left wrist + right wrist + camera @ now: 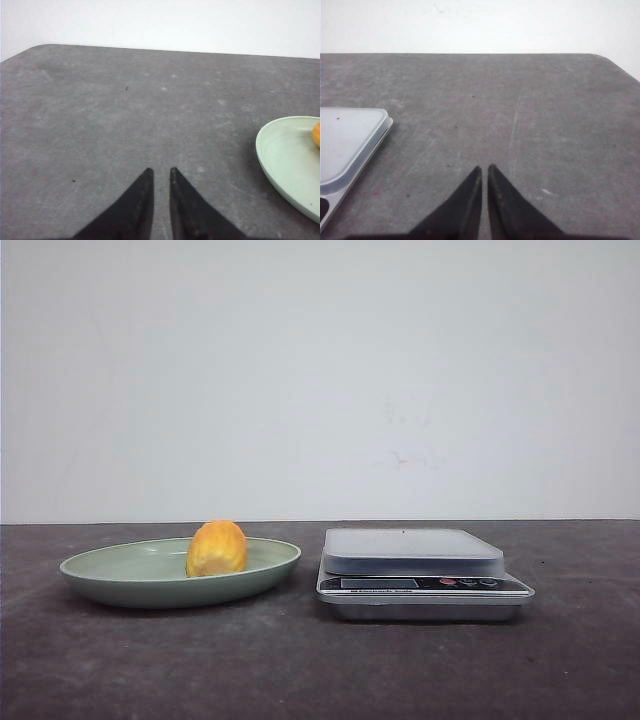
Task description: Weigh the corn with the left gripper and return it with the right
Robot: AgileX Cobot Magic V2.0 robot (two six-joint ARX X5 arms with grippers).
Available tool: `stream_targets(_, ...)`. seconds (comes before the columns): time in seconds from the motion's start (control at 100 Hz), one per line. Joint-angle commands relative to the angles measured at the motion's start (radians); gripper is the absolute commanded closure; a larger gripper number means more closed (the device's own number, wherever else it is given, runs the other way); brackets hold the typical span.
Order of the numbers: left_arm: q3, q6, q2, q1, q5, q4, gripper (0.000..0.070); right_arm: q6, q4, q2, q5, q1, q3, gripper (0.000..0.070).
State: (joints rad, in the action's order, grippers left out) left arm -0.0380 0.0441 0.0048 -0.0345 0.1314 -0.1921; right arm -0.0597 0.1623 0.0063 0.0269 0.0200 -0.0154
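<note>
The yellow-orange corn [216, 548] lies in a shallow pale green plate [120, 575] on the left of the grey table. A sliver of the corn [317, 135] shows at the edge of the left wrist view, on the plate [285, 160]. My left gripper [160, 171] is over bare table, well apart from the plate, its two black fingers close together and holding nothing. My right gripper [484, 167] is over bare table beside the scale [345, 140], its fingers also together and empty. Neither arm shows in the front view.
A silver kitchen scale [412, 552] with a flat pale platform stands right of the plate, its display and buttons facing the front. A white wall rises behind the table. The table's rounded far corners show in both wrist views.
</note>
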Motion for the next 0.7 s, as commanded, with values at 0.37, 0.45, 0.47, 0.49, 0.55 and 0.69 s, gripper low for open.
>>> stream_targets(0.37, 0.015, 0.11, -0.002, 0.002, 0.014, 0.101, 0.0684, -0.023, 0.002, -0.002, 0.003, 0.003, 0.005, 0.0687)
stream_targets(0.45, 0.015, 0.148, -0.002, 0.002, -0.013, 0.135, 0.0689, -0.077, 0.003, -0.002, 0.003, 0.003, 0.001, 0.0696)
stream_targets(0.47, 0.014, 0.17, -0.002, 0.002, -0.028, 0.147, 0.069, -0.089, 0.003, -0.002, 0.003, 0.003, -0.003, 0.0696)
stream_targets(0.49, 0.014, 0.189, -0.001, 0.002, -0.046, 0.162, 0.069, -0.099, 0.004, -0.002, 0.002, 0.003, -0.008, 0.0696)
stream_targets(0.55, -0.006, 0.234, 0.0, 0.002, -0.093, 0.175, 0.0688, -0.127, 0.004, -0.001, 0.002, 0.003, -0.035, 0.0696)
stream_targets(0.69, -0.139, 0.298, 0.047, -0.005, -0.11, 0.09, 0.0685, -0.2, 0.013, 0.035, -0.002, 0.003, -0.168, 0.0697)
